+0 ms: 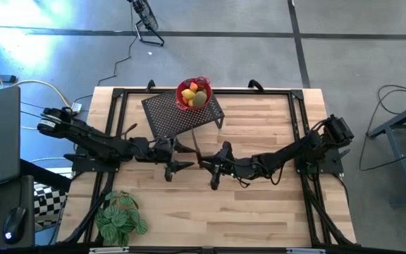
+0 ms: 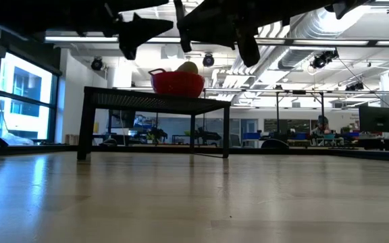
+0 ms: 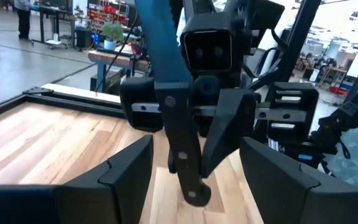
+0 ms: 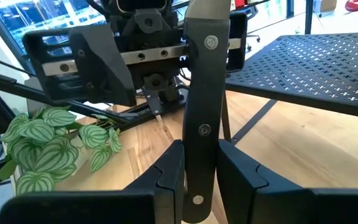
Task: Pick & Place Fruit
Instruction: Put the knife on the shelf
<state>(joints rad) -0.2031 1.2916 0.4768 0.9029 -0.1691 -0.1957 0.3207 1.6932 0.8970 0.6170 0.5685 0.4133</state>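
fruit (image 1: 194,95): small rounded pieces, yellow, olive and orange, heaped in a red bowl (image 1: 182,101) on a black perforated metal stand (image 1: 168,113), at 12 o'clock on the wood table (image 1: 259,212). no piece lies loose on the table.

left gripper (image 1: 177,168): mid-table, fingers apart, nothing between them. fruit lies toward 1 o'clock from it, higher up on the stand.

right gripper (image 1: 210,168): just beside the left one, facing it, fingers clamped on a flat dark riveted bar (image 4: 202,93), likely a knife handle, with its long axis roughly upright across the jaws.

judgement: the left arm is free, so it goes to take the bar from the right gripper. pieces are smooth and round and may roll in the bowl.

leafy plant (image 1: 120,219) at 7 o'clock.
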